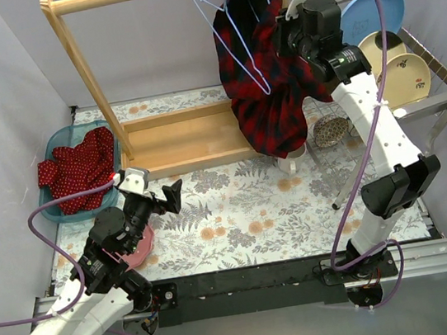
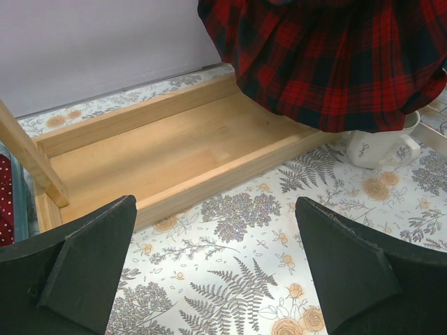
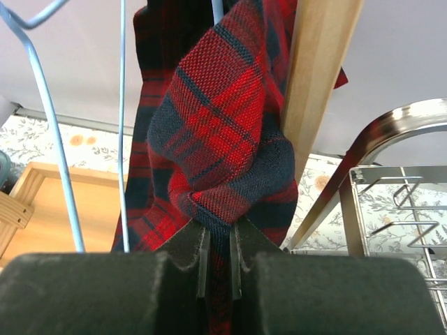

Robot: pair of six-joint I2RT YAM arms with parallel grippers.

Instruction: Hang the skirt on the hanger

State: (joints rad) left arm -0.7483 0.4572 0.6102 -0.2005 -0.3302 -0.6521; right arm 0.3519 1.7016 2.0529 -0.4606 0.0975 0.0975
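The red and dark plaid skirt (image 1: 266, 86) hangs at the right end of the wooden rack, bunched near the rail. My right gripper (image 3: 220, 241) is shut on a fold of the skirt (image 3: 216, 146), right beside the rack's upright post (image 3: 318, 77). A pale blue wire hanger (image 1: 230, 37) hangs from the rail just left of the skirt; its wires (image 3: 49, 118) show in the right wrist view. My left gripper (image 2: 213, 272) is open over the floral cloth, well above it at the left, holding nothing. The skirt's hem (image 2: 335, 63) shows far ahead of it.
The wooden rack's base tray (image 1: 177, 136) lies at the back centre. A teal basket (image 1: 53, 196) with red dotted cloth stands at left. A pink bowl (image 1: 143, 247) sits under my left arm. A white mug (image 2: 380, 148), a wire dish rack (image 1: 431, 76) with plates stand at right.
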